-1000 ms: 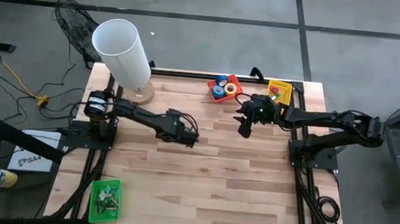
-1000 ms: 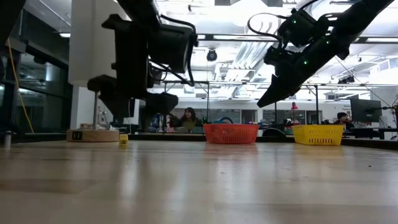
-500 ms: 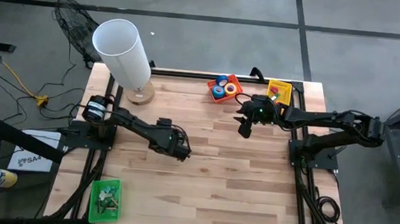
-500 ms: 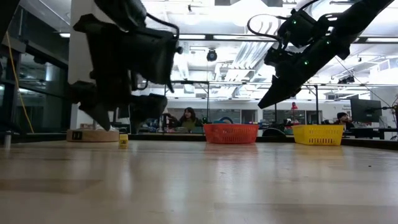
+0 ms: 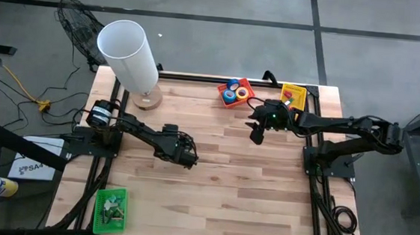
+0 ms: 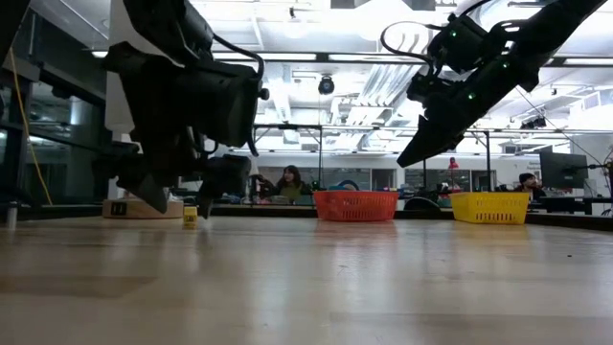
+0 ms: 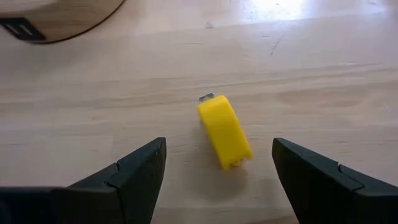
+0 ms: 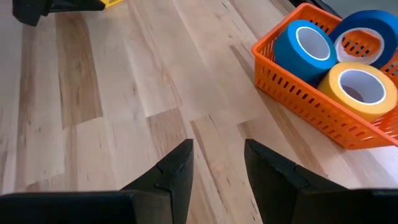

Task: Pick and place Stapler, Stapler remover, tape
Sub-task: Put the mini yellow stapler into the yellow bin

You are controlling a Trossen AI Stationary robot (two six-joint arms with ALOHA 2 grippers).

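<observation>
Trouble could start with the small yellow stapler [image 7: 224, 132], which lies alone on the bare worktop [image 5: 249, 188] near the round wooden base [image 7: 56, 18] of the white tube [image 5: 129, 51]. My left gripper [image 7: 214, 171] hangs low over it with its fingers spread wide, one on each side and not touching it. The stapler lies a bit crooked between the fingers, so I think one finger could bump it first and push it away when I close. It looks smooth and light, so I guess it could also spin or pop out of a weak grip. If I come down too far, the fingers could scrape the wood.

My right gripper [image 8: 217, 165] waits up in the air near the orange basket [image 8: 298, 112], with its fingers only a little apart and nothing between them. The tape rolls, two blue [image 8: 308, 46] and one yellow [image 8: 351, 87], sit inside that basket. The yellow basket [image 5: 293, 95] stands just beside it and holds small things I cannot make out. If I bring the stapler that way, I must watch that my two arms do not bump
</observation>
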